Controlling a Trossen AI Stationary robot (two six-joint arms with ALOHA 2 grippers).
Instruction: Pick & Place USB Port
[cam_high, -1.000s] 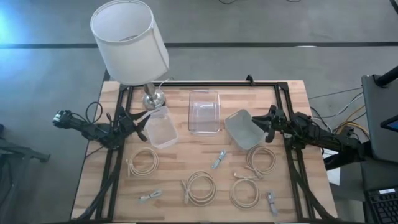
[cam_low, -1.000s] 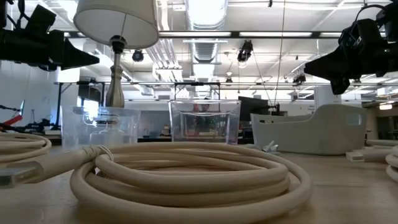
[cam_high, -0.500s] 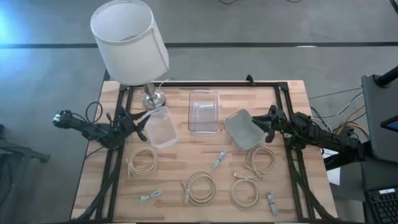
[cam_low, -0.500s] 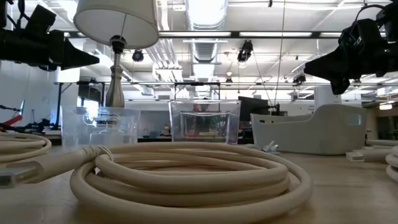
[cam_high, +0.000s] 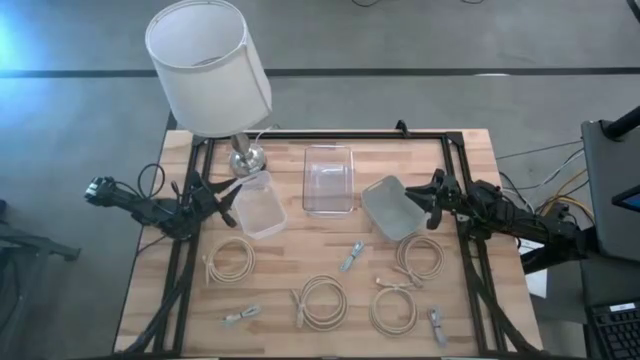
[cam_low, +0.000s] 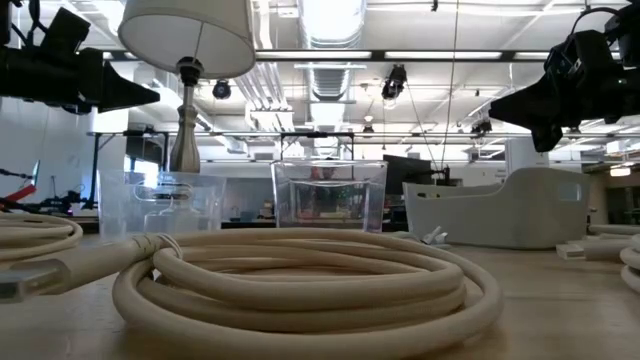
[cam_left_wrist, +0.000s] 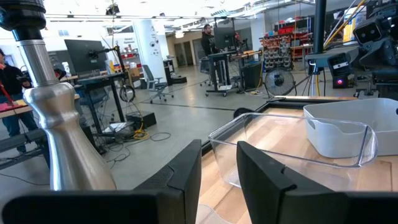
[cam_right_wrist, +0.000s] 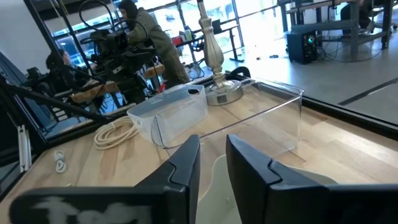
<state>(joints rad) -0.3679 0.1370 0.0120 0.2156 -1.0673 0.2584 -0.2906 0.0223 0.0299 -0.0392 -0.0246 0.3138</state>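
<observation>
Three small pale USB ports lie flat on the wooden table: one (cam_high: 351, 258) near the middle, one (cam_high: 240, 316) at the near left, one (cam_high: 438, 326) at the near right. My left gripper (cam_high: 228, 197) hovers level beside a small clear tub (cam_high: 257, 211), with its fingers (cam_left_wrist: 186, 180) a narrow gap apart and nothing between them. Over the rim of a grey bin (cam_high: 390, 207) my right gripper (cam_high: 425, 205) hovers level; its fingers (cam_right_wrist: 185, 167) also stand slightly apart and hold nothing. Both hang well above the tabletop in the low view.
A lamp (cam_high: 210, 65) stands at the far left, its base (cam_high: 246, 157) by the small tub. A larger clear tub (cam_high: 328, 180) sits at the far centre. Several coiled pale cables (cam_high: 322, 301) lie across the near half. A black frame (cam_high: 330, 134) edges the table.
</observation>
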